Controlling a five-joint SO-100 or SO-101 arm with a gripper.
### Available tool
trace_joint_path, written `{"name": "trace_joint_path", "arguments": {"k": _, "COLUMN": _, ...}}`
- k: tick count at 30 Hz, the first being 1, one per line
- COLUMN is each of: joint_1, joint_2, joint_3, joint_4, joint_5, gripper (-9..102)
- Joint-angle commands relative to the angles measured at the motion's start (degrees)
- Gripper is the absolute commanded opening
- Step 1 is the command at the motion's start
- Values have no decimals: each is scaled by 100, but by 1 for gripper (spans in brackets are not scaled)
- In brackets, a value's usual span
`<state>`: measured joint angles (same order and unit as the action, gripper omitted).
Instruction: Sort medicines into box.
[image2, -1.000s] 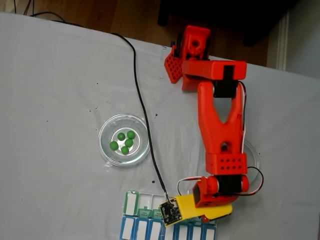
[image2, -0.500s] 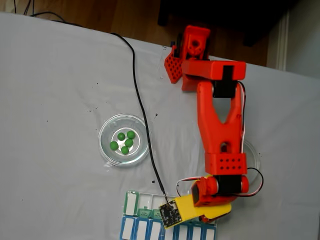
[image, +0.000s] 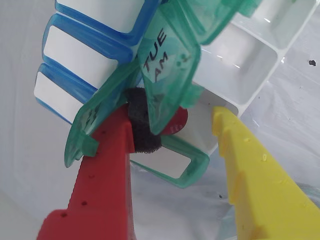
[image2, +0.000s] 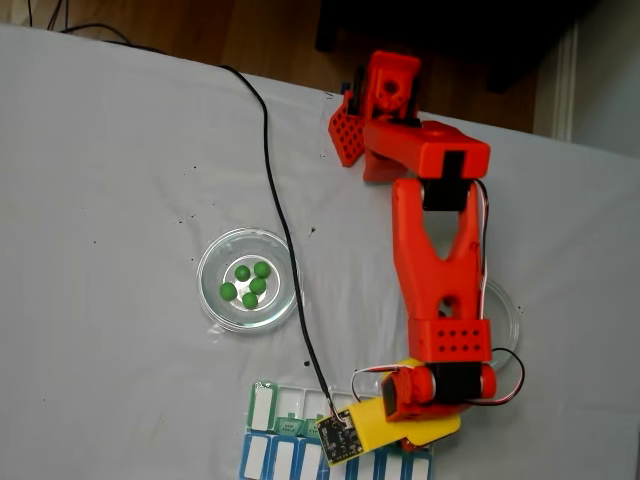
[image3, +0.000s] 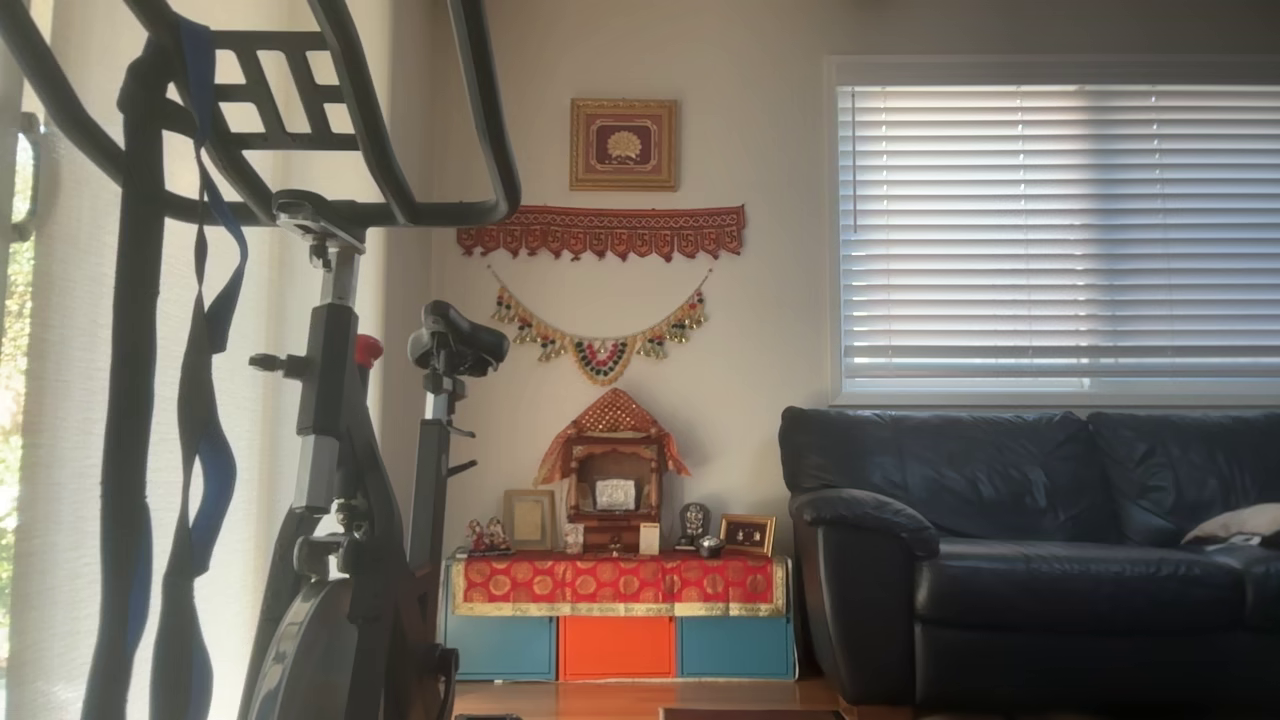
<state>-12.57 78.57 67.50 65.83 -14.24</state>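
White cloth covers your worktop (image2: 120, 200). Wrist view: your claw (image: 172, 117) stands open over the box (image: 250, 55), a dark red medicine (image: 176, 120) against the red finger's (image: 107, 165) black pad (image: 141, 125), under the TUE AM lid (image: 167, 65); whether it is gripped, I cannot tell. That lid could deflect the ball outside its compartment. Fixed view: green medicines (image2: 248, 283) sit in the glass dish (image2: 212, 290), left of the arm (image2: 440, 270).
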Motion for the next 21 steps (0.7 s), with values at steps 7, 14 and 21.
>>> {"name": "trace_joint_path", "arguments": {"k": 7, "joint_1": -44, "joint_2": 352, "joint_3": -545, "joint_4": 149, "joint_5": -26, "gripper": 23}}
{"name": "trace_joint_path", "arguments": {"k": 14, "joint_1": -79, "joint_2": 299, "joint_3": -545, "joint_4": 176, "joint_5": -132, "gripper": 25}}
{"name": "trace_joint_path", "arguments": {"k": 21, "joint_1": -141, "joint_2": 378, "joint_3": -615, "joint_4": 396, "joint_5": -26, "gripper": 17}}
